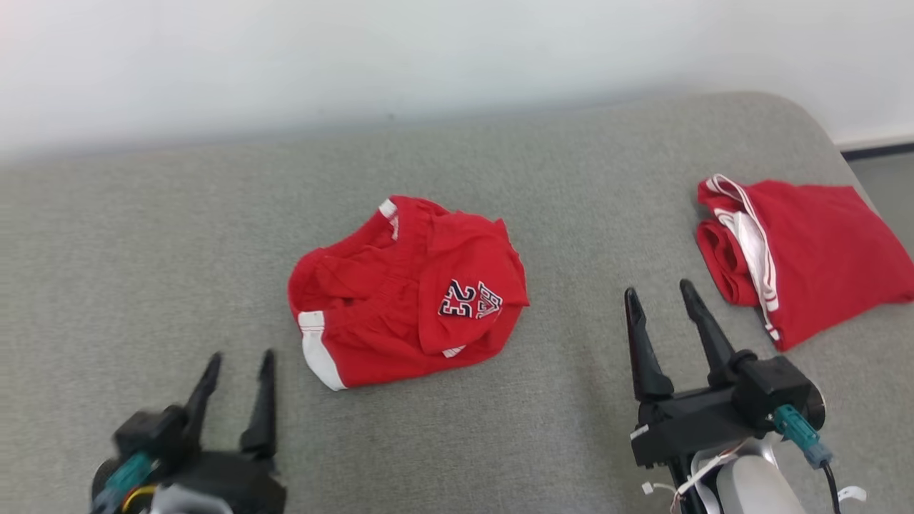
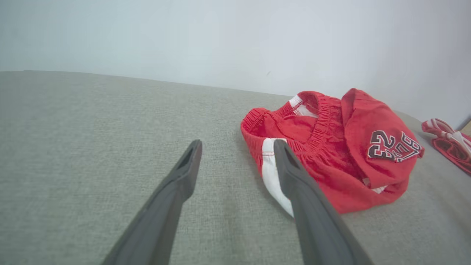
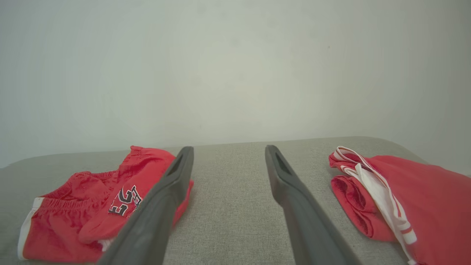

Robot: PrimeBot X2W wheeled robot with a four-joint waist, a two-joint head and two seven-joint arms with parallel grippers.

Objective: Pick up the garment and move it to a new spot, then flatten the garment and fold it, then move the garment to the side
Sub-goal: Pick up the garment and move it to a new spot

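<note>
1. The red shorts point(image 1: 400, 300), trimmed in white and marked 23, lie in a loose, rumpled heap near the middle of the gray padded surface point(image 1: 143, 250). One leg is flapped over the top.
2. The left end effector point(image 1: 240, 355) sits near the shorts' lower left corner without touching them. Its two fingers are spread and hold nothing. In the left wrist view the shorts point(image 2: 331, 154) lie just past its right finger.
3. The right end effector point(image 1: 658, 288) is off to the shorts' right, well apart from them, with its fingers also spread and holding nothing.
4. Both arms reach forward from the near edge, with their fingers pointing toward the wall point(image 1: 357, 57).
5. A folded red garment point(image 1: 807, 250) lies to the far right, just beyond the right end effector.
</note>
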